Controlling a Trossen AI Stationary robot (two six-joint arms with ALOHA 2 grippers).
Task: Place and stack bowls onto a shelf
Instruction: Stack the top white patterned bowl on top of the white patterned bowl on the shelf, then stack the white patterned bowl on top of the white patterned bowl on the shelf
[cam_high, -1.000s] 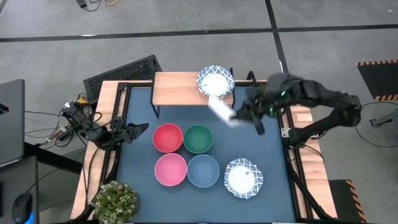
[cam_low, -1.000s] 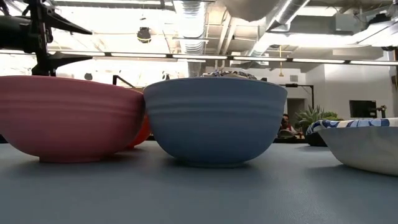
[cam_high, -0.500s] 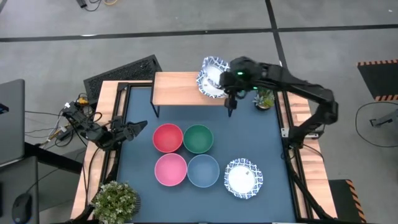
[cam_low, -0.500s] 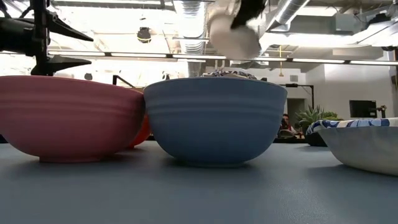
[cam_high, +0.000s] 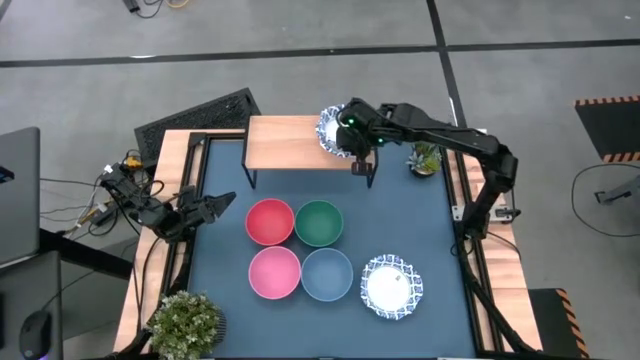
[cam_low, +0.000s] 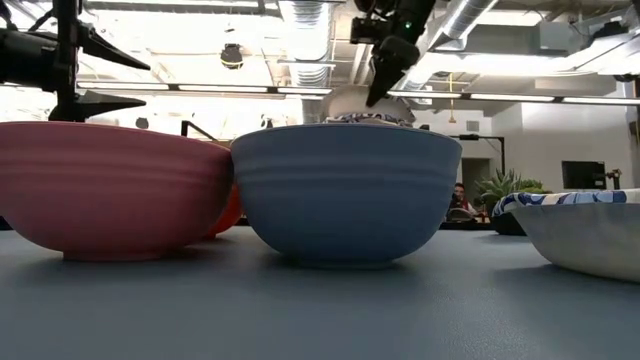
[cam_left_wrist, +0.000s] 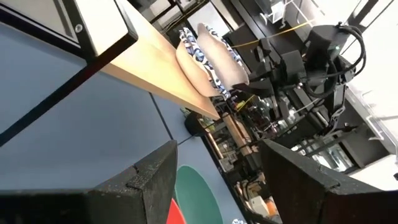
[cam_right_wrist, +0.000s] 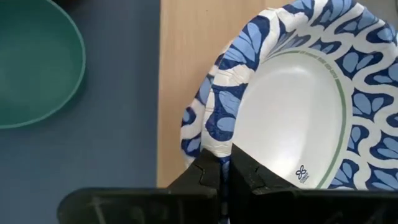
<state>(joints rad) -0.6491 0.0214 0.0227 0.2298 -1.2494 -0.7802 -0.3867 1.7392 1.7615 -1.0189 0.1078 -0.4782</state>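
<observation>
The shelf (cam_high: 295, 142) stands at the table's far edge on thin black legs. Two white bowls with blue-patterned rims (cam_high: 338, 128) sit on its right end, one upon the other. My right gripper (cam_high: 356, 135) is above them, shut on the upper bowl (cam_right_wrist: 292, 118). The lower bowl's rim (cam_right_wrist: 189, 134) shows beneath it. On the blue mat stand the red bowl (cam_high: 270, 221), green bowl (cam_high: 319, 222), pink bowl (cam_high: 274, 272), light blue bowl (cam_high: 327, 274) and a third patterned bowl (cam_high: 392, 285). My left gripper (cam_high: 218, 207) waits open at the left edge. My right gripper pinches the upper patterned bowl's rim (cam_right_wrist: 214, 152) between its two fingers, on the bowl's near-right side. The fingers (cam_low: 385, 65) come from above, slanting down. The bowl lies on the other patterned bowl on the shelf, roughly level and shifted a little off it.
A small plant (cam_high: 425, 158) stands right of the shelf, close under my right arm. A bushier plant (cam_high: 185, 320) sits at the near left corner. The four plain bowls crowd the mat's middle; the mat between them and the shelf is bare.
My right gripper has carried the patterned bowl from over the table's right side toward the far edge and left, to the shelf. It has lowered the bowl, tilted half a second ago, onto the patterned bowl there. The fingers have stayed shut on the rim.
</observation>
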